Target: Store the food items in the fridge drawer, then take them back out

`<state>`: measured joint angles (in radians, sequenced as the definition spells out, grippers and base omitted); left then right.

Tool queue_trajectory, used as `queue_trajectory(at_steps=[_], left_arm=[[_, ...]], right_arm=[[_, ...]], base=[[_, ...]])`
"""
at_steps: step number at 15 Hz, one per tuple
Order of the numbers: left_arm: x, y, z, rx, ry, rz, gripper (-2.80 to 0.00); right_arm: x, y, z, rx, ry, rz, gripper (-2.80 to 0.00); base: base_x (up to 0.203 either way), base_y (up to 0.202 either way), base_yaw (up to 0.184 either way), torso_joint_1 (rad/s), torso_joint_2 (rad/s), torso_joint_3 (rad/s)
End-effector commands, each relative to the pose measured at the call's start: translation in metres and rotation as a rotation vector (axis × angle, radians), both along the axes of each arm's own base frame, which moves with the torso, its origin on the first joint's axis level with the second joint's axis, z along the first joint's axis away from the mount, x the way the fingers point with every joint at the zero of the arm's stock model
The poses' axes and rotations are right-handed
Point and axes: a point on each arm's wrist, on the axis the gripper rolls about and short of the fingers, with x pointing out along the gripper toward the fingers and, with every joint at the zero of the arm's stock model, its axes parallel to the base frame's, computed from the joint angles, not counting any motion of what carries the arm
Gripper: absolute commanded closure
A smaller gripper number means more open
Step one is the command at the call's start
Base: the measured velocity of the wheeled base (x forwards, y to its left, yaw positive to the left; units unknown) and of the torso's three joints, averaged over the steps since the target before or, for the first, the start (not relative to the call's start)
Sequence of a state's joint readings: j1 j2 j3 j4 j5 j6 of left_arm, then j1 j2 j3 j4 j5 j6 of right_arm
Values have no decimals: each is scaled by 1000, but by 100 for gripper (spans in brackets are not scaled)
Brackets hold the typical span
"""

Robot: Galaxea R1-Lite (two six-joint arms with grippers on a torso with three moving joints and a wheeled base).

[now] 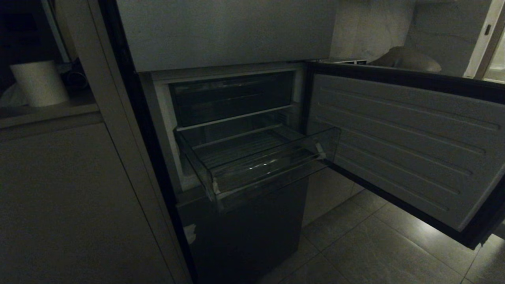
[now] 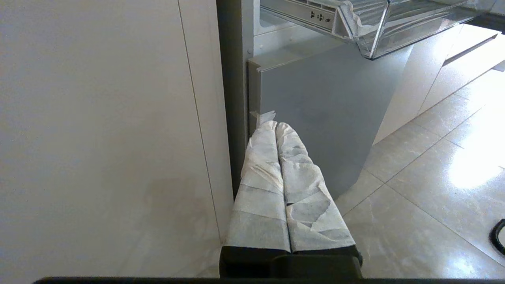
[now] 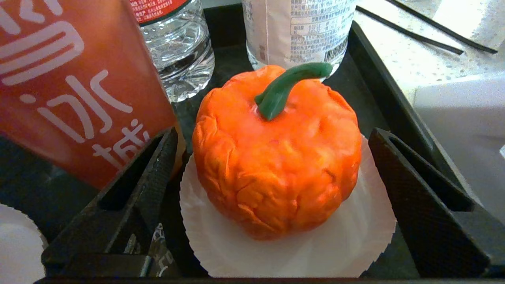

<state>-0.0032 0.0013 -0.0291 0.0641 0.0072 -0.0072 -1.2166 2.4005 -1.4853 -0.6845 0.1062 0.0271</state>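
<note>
Straddling the orange pumpkin-shaped food item (image 3: 276,154) on its white paper liner (image 3: 355,244), my right end effector (image 3: 272,189) stands spread to clear its sides; the fridge drawer (image 1: 256,165) waits pulled out, while the left end effector (image 2: 282,157), pressed together, idles below that drawer.

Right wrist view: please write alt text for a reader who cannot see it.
The open right gripper straddles an orange pumpkin-shaped food item with a green stem, sitting on a white paper liner in a black tray. A red carton and two bottles stand behind.
</note>
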Motion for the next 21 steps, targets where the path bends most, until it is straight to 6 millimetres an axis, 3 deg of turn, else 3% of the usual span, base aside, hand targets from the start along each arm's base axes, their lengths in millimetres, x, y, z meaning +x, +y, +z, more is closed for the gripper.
queue_trajectory(at_steps=[1,3,4,10,13,16,19,21], left_arm=[[0,0,0,0,1,1,0],[0,0,0,0,1,1,0],[0,0,0,-2,1,1,0],[0,0,0,0,1,1,0],[0,0,0,0,1,1,0],[0,0,0,0,1,1,0],[0,0,0,0,1,1,0],[0,0,0,0,1,1,0]], right_arm=[[-2,3,8,-9,-8,0,-280],[-7,6,15,-14,-12,-8,-280],[-7,6,16,-17,-12,-7,0],[-6,5,10,-8,-4,-6,0],[-10,15,28,-26,-13,-8,0],[-22,44,53,-25,-15,-13,0],[-41,99,87,-23,-38,-13,0],[-54,147,112,-48,-68,9,0]], base=[[0,0,0,0,0,0],[0,0,0,0,0,0],[0,0,0,0,0,0],[0,0,0,0,0,0],[0,0,0,0,0,0],[0,0,0,0,0,0],[0,0,0,0,0,0],[0,0,0,0,0,0]])
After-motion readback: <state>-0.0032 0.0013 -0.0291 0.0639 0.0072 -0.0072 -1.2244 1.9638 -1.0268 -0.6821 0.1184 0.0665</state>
